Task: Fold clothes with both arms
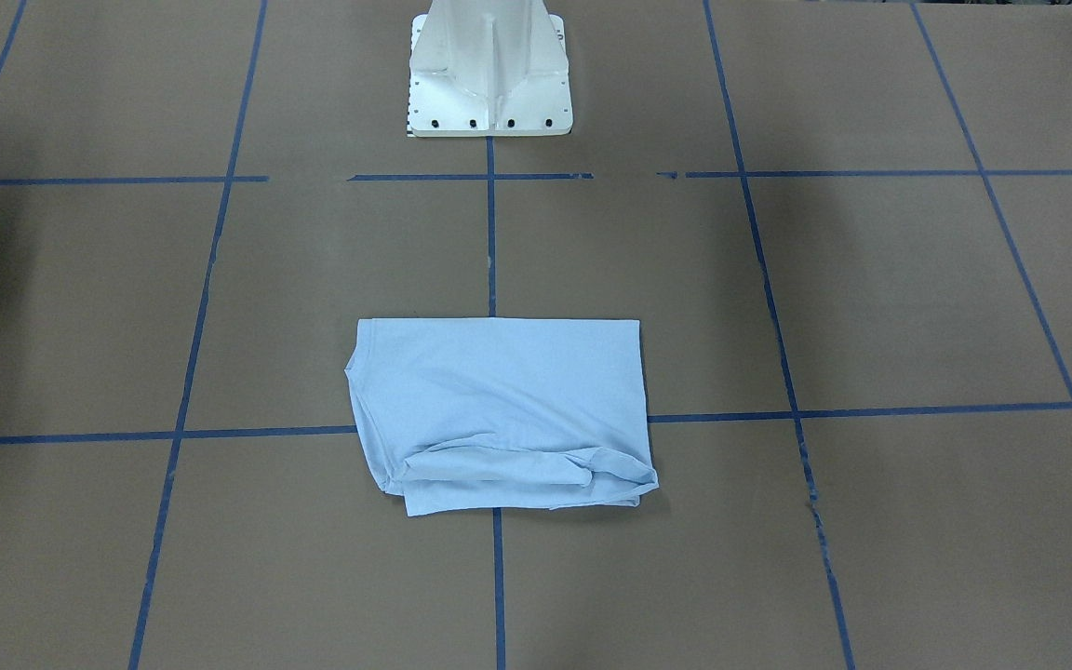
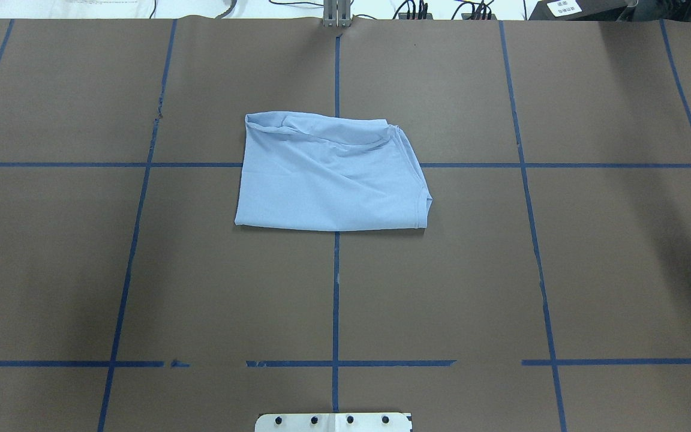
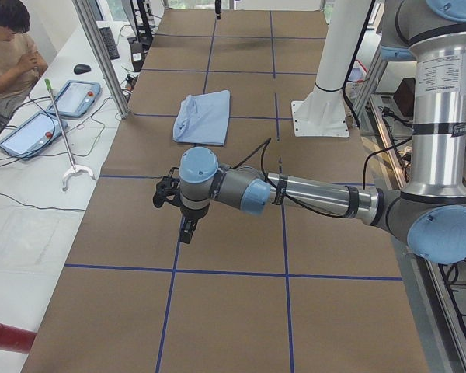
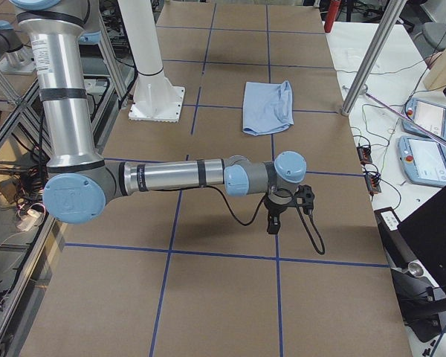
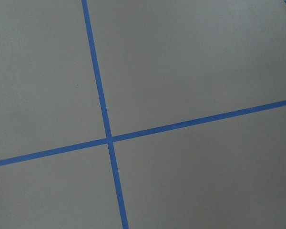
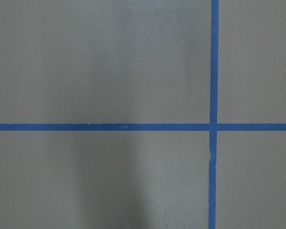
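The clothes are one light blue T-shirt [image 1: 499, 409] folded into a rough rectangle, lying flat at the table's middle [image 2: 327, 180] with a rumpled edge on the side away from the robot. No print or label shows. The shirt also appears in both side views [image 3: 203, 116] [image 4: 266, 106]. My left arm reaches well above the table, its gripper [image 3: 188, 231] pointing down well short of the shirt. My right gripper [image 4: 273, 223] hangs the same way at the other end. Whether either is open or shut, I cannot tell. Both wrist views show only brown table and blue tape.
The white pedestal base [image 1: 489, 74] stands behind the shirt on the robot's side. Blue tape lines [image 2: 336, 288] grid the brown table. A seated person [image 3: 8, 47] and two tablets [image 3: 76, 97] are beside the table's far side, near a metal post [image 3: 101, 54].
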Tool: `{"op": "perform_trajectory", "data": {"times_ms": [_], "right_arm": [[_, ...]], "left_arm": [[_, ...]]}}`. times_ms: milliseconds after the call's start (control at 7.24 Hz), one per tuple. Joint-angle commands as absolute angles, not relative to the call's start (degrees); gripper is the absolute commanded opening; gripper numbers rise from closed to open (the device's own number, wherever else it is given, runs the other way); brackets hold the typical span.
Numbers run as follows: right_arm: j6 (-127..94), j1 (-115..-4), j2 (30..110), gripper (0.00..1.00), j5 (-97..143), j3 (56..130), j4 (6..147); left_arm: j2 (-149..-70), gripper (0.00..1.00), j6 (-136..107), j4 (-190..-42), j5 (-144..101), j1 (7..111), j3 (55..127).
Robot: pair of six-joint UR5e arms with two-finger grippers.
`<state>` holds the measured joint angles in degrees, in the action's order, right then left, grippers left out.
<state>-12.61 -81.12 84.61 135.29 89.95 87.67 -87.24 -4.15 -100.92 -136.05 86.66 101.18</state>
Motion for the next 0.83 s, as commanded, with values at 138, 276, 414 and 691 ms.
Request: {"op": "perform_trajectory", "data": {"times_ms": [138, 276, 414, 691], "right_arm": [[-12.74, -81.12, 84.99, 1.0, 135.26, 89.74, 87.63], [-12.74, -81.12, 84.99, 1.0, 135.18, 89.82, 87.63], [-12.74, -81.12, 84.99, 1.0, 135.18, 89.74, 87.63], [-12.66, -81.12, 85.51, 1.0, 135.18, 89.39, 87.63]], "left_arm": [[-87.36, 1.0, -4.22, -101.07, -136.05, 86.66, 100.99], [-87.36, 1.0, -4.22, -100.99, -135.79, 86.66, 100.9], [-87.28, 1.0, -4.22, -100.81, -135.7, 86.66, 100.9], [-87.01, 1.0, -4.22, -100.55, -135.62, 86.66, 100.38]]}}
